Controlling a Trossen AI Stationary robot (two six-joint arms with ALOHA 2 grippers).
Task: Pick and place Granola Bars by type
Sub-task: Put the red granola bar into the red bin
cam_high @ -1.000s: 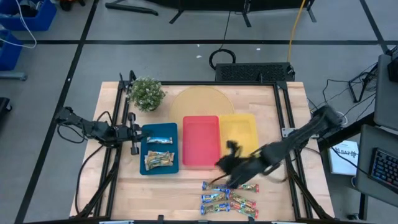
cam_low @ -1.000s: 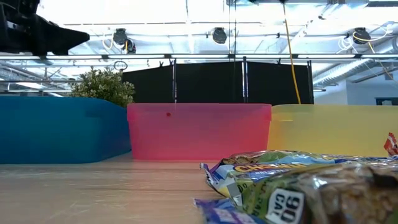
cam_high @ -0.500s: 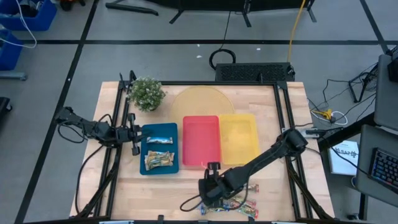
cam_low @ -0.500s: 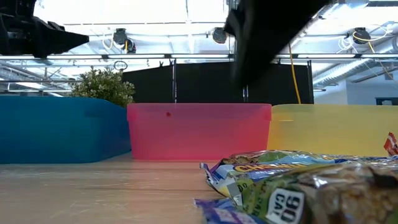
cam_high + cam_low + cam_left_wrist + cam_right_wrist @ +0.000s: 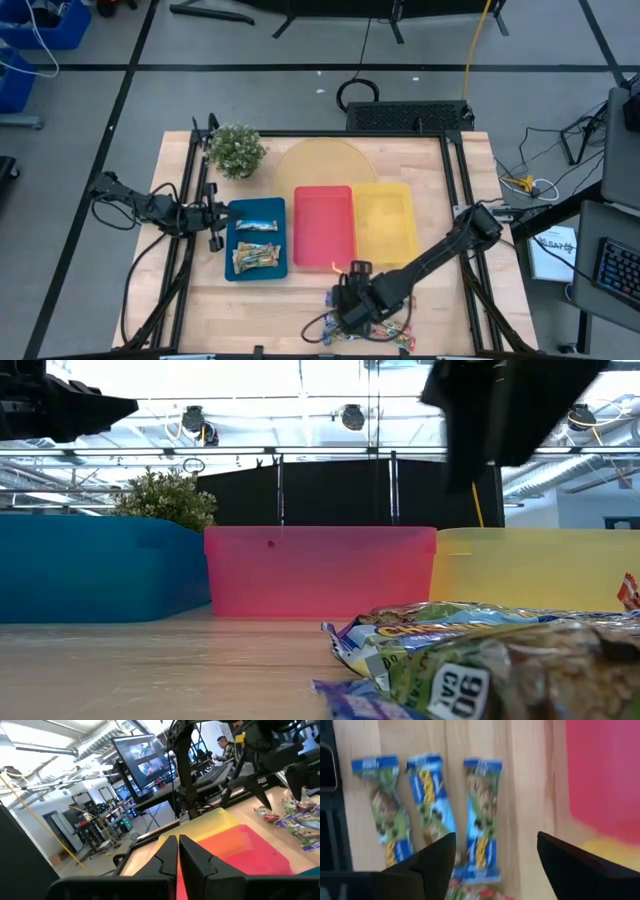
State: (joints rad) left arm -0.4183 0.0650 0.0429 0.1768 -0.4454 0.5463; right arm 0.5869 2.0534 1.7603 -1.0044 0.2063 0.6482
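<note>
Several granola bars lie in a loose pile on the table near its front edge. In the right wrist view three blue ones lie side by side on the wood. My right gripper hangs open just above them, fingers pointing down, touching none. Inside the blue tray lie a blue bar and tan-and-green bars. My left gripper is shut on nothing and waits by that tray's left side.
A red tray and a yellow tray stand right of the blue one, in the table's middle. A potted plant and a round wooden board sit at the back. Bare wood lies left of the pile.
My right gripper has swung from in front of the red and yellow trays toward the table's near edge and a little left, coming down over the pile of bars. The bars have stayed where they were.
</note>
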